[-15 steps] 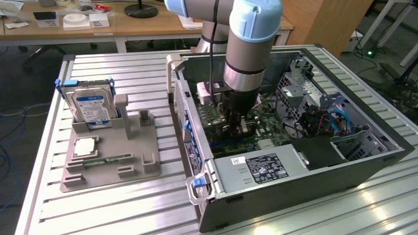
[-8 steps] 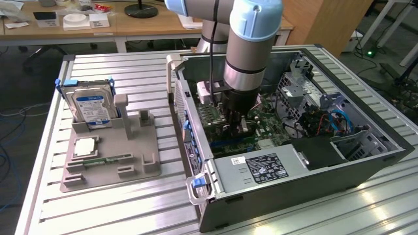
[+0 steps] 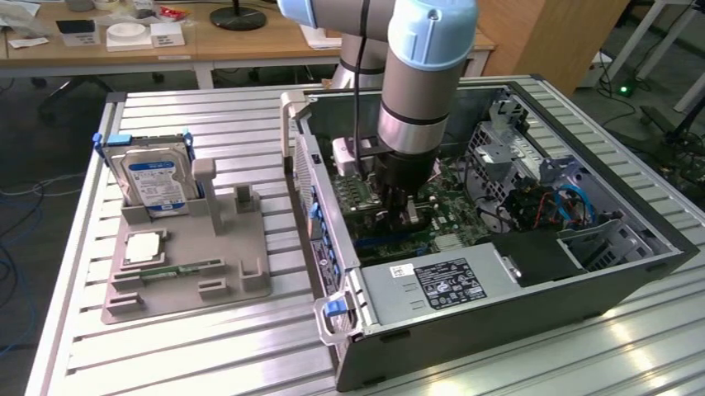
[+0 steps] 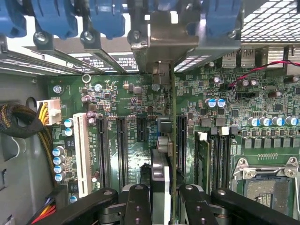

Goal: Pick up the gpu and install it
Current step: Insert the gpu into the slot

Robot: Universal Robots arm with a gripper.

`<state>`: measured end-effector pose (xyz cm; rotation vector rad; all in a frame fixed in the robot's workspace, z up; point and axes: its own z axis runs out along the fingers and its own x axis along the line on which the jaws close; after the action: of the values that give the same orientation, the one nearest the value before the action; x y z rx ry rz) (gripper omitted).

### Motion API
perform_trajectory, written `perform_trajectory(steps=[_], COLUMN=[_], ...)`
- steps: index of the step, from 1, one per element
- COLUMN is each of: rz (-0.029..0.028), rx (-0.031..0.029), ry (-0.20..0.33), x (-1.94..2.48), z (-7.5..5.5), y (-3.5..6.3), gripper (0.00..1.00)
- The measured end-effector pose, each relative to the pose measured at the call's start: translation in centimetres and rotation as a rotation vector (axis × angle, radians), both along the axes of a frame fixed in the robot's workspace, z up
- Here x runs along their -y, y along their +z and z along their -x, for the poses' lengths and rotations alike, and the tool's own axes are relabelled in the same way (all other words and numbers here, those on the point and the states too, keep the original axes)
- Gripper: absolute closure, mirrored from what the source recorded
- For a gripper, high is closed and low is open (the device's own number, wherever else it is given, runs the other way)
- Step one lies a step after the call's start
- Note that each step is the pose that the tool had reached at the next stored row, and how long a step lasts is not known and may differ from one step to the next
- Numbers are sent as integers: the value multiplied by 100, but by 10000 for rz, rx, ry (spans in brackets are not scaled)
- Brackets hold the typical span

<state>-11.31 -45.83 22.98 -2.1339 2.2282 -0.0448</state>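
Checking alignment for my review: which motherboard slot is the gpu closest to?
The black slot next to the memory slots; the gpu stands edge-on beside it. The white slot and other black ones lie farther off.

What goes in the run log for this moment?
gripper: shut on gpu | gpu: edge-on above motherboard slots | site: inside computer case

exterior: high, angled down, whole table | wrist: close above motherboard (image 4: 131,117) | shared: motherboard (image 3: 441,206)
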Motion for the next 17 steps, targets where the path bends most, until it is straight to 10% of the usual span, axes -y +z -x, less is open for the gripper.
perform_trajectory(steps=[17], rz=[0], rx=[-4], ry=[2], x=[1], z=[-1], y=[-53], gripper=[72])
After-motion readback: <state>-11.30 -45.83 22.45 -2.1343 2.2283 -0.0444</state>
